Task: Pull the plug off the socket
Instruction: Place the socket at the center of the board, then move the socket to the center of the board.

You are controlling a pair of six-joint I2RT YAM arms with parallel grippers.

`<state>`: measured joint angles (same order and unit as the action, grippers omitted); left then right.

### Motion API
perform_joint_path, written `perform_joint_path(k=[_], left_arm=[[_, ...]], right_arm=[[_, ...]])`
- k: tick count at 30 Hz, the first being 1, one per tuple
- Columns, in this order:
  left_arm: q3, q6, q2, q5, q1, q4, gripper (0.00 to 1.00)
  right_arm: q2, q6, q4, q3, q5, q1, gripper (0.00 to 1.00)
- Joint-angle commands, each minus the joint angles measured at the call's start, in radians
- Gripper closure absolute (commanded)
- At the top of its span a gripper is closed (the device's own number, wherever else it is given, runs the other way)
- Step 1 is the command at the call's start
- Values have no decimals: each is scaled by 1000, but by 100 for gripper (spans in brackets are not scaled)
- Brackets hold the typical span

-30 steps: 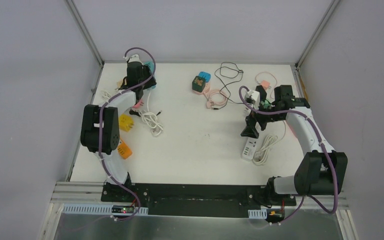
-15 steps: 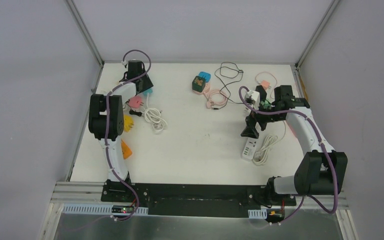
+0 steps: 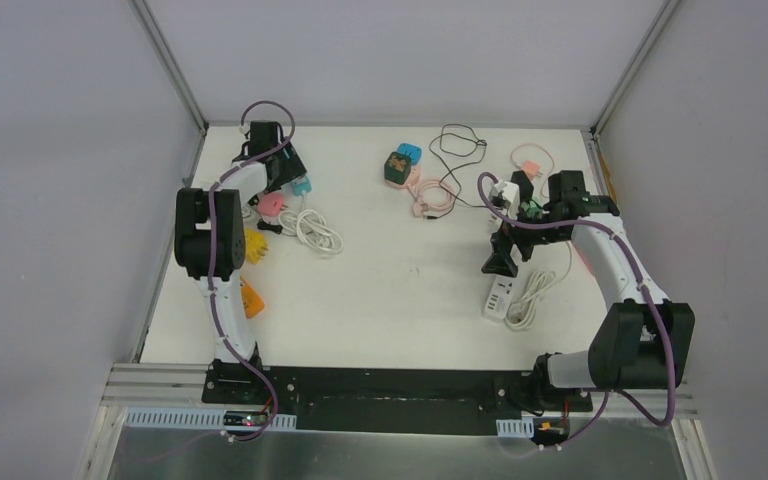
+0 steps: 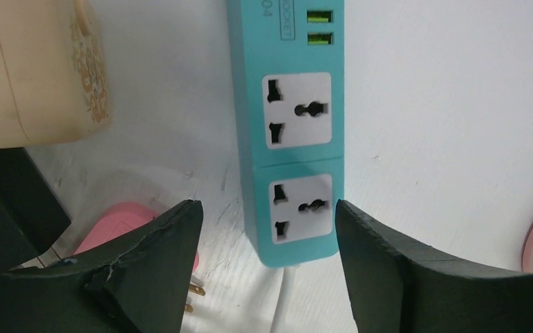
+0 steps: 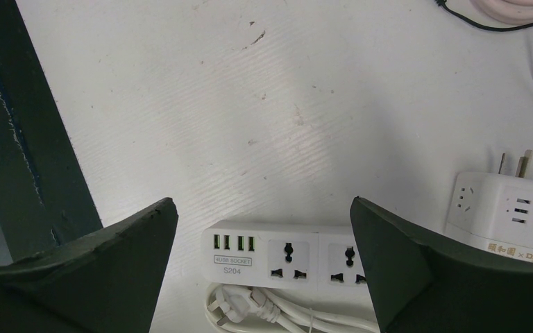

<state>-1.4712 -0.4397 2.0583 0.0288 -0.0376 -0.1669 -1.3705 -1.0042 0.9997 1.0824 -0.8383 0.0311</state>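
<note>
A teal power strip (image 4: pixel 295 139) lies on the white table under my left gripper (image 4: pixel 265 222). Its two sockets are empty. My left gripper is open, its fingers either side of the strip's cord end. A pink plug (image 4: pixel 114 225) with bare brass prongs lies loose just left of the strip. In the top view the gripper (image 3: pixel 278 172) is at the back left, over the strip (image 3: pixel 302 186) and the pink plug (image 3: pixel 271 204). My right gripper (image 5: pixel 262 208) is open and empty above a white power strip (image 5: pixel 284 253) with empty sockets.
A coiled white cord (image 3: pixel 317 231) lies right of the pink plug. A yellow block (image 3: pixel 253 245) and an orange one (image 3: pixel 250 298) sit at the left edge. A green-blue cube (image 3: pixel 398 165), pink cable (image 3: pixel 430 196) and black cable (image 3: pixel 460 143) lie at the back. A white adapter (image 5: pixel 506 208) sits behind the white strip.
My left arm has folded back and its gripper has dropped towards the table over the teal strip. The white cord coil has slid right. The right arm has not moved.
</note>
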Motion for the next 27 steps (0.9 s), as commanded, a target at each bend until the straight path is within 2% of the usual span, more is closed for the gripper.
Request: perform_joint_path(k=[1,6,8,16,19,22,27], left_arm=[[-22,42,-102,26,6,-18,28],[65,122,-254,81,4,20,27],[101,174,-316,119,-9,34,20],[291,345,-581,69,-191,87,19],[407,393,-696,78,-239,159,19],[567,409,-810,148,-250,280,19],[780,325,-926,181,-251,475,12]], right_arm=[[-6,-27,0,-1,-25,-7,0],[-1,-25,2,-1,-28,-7,0],[1,-25,3,-1,-32,-8,0],[-3,-27,3,-4,-42,-9,0],[-5,-27,1,-7,-48,-8,0],[-8,-26,-2,-9,-55,-8,0],[-18,-22,-4,-9,-67,-8,0]])
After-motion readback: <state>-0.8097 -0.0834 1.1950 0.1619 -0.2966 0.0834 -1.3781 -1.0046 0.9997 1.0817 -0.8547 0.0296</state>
